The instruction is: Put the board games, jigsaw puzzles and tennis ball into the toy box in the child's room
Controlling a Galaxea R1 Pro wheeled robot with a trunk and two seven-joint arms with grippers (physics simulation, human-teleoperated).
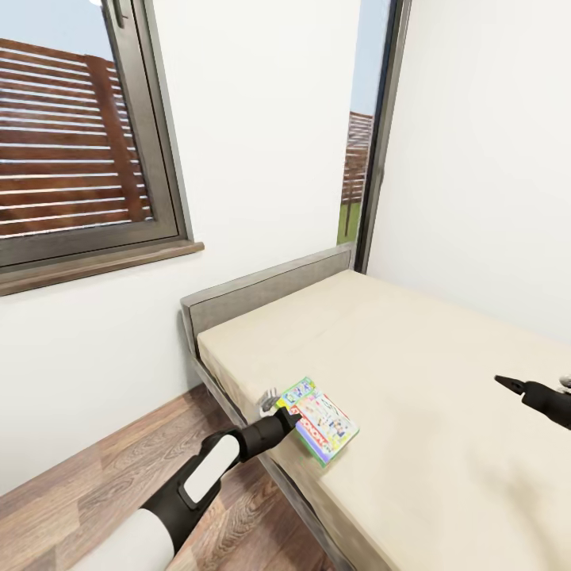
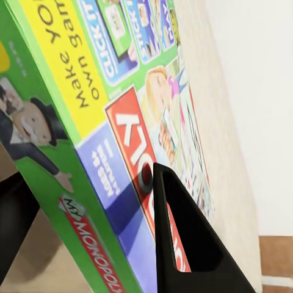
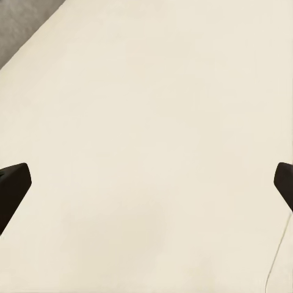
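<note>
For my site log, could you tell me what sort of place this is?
Most likely a bedroom: a bed with a grey headboard, a window, wood-plank floor, and a Monopoly box.

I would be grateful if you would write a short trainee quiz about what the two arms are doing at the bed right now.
1. True or false: the left tool has its fingers on either side of the Monopoly box.
2. Where does the Monopoly box lie on the bed? A) near the edge closest to the wood floor B) against the headboard C) in the far corner by the wall
3. Fill in: the right tool hangs over bare mattress with its fingers spread wide and holds ____.

Key: 1 true; 2 A; 3 nothing
</note>
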